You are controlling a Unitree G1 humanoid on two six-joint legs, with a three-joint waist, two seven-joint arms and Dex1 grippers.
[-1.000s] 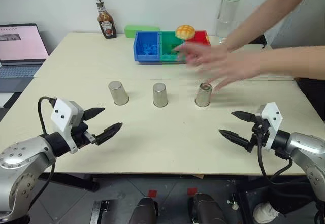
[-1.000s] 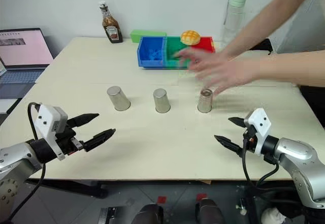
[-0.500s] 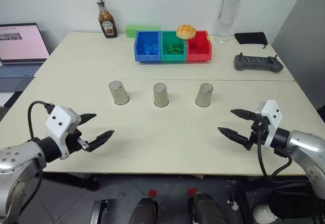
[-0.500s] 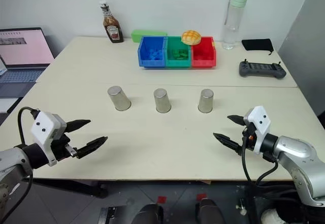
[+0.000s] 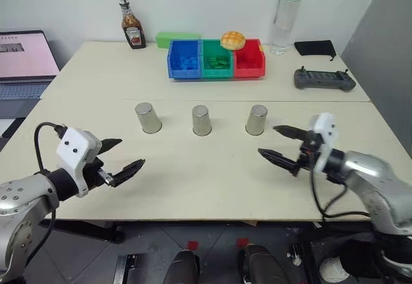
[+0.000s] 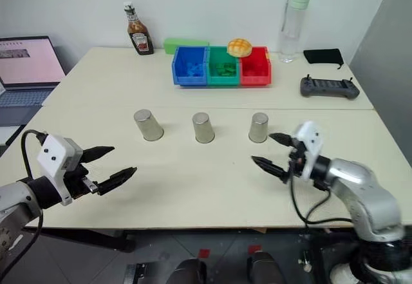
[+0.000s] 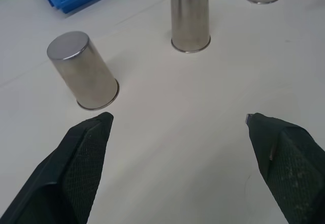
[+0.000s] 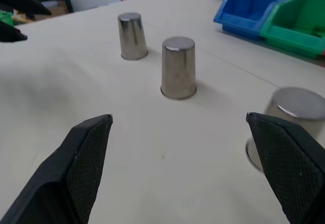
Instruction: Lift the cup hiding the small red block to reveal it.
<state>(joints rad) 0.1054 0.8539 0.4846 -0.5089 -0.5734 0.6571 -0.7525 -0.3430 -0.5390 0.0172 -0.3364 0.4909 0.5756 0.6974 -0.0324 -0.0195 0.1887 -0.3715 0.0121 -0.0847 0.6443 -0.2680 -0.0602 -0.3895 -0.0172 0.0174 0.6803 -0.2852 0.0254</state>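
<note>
You've got three cups inverted in a row; right gripper (image 5: pixel 278 143) jaws apart, just beside the right cup (image 5: pixel 256 120). Left gripper (image 5: pixel 123 156) also spread, holding nothing.

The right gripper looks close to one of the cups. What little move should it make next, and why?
Probably ease left past the right cup so the open fingers of the right gripper come around the middle cup. Its jaws are wide apart and still short of that upside-down cup, touching nothing. All three cups look alike and no block shows, so which cup hides it cannot be told from here.
</note>
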